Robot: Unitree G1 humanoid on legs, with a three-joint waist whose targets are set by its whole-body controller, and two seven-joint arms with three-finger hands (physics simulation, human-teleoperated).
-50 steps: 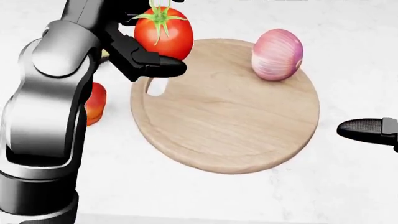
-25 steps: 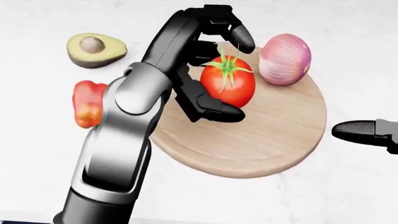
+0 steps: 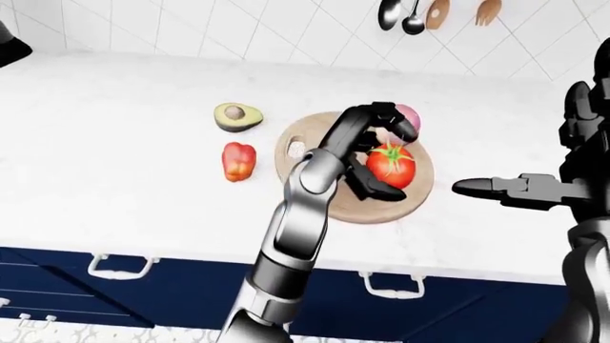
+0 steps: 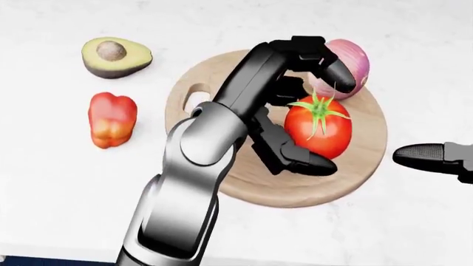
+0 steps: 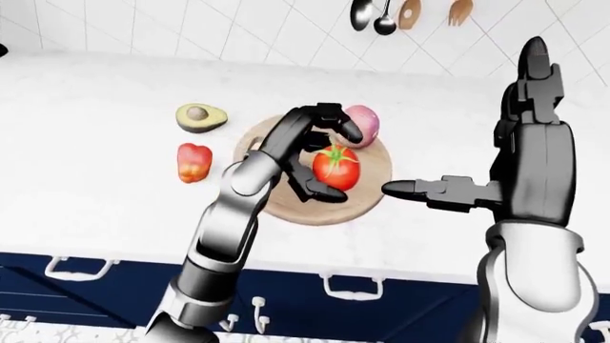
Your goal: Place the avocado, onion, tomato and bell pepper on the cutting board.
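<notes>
Holding one tomato (image 4: 319, 130), left hand (image 4: 295, 105); one onion (image 4: 346, 62)

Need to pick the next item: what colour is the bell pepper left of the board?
Red, shading to orange low down; the bell pepper shows best in the head view.

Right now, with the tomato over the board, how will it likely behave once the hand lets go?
The tomato is round and glossy, so it may roll on the flat cutting board. The left hand cups it with fingers spread, so it could slip. The onion close beside it might stop a roll that way.
</notes>
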